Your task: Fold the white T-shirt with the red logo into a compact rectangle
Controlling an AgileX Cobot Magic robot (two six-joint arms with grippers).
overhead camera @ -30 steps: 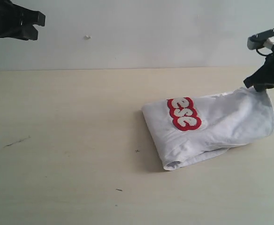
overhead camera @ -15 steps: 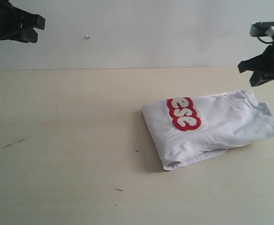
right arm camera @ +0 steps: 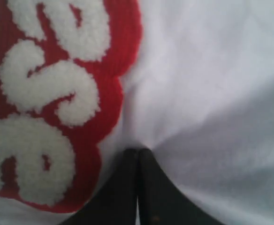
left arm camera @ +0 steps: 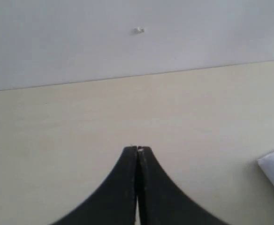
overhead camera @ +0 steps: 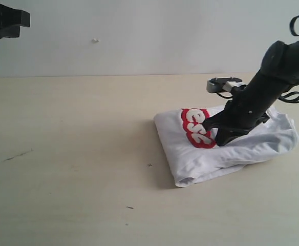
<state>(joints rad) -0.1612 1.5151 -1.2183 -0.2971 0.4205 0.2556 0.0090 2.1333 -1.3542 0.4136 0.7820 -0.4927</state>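
Exterior view: the white T-shirt (overhead camera: 252, 146) lies on the table (overhead camera: 78, 154) as a folded bundle, not yet a clean rectangle. The red logo (overhead camera: 193, 125) faces up at the end of the bundle nearer the left gripper (overhead camera: 6, 20). The right gripper (overhead camera: 217, 134) is down on the cloth, just beside the logo on the side away from the left gripper, touching the patch's edge. In the right wrist view its jaws are pressed together and creases radiate from the tip. It reads as pushing into the top layer; I cannot tell whether a thin pinch of fabric is caught between the jaws. The left gripper hangs well away from the logo over bare table, jaws together, holding nothing. Risks, as judged:

1. Any sideways travel with the tip pressed down would drag the top layer only, shearing the stack and opening the fold beside the logo.
2. With no counterhold from the other arm, the whole bundle may slide on the smooth table instead of creasing.
3. The fuzzy patch could catch the tip and lift with it.
4. The loose rolled corner (overhead camera: 186, 180) below the logo and the flared end far from it are unsecured, and a tug may spread them further.
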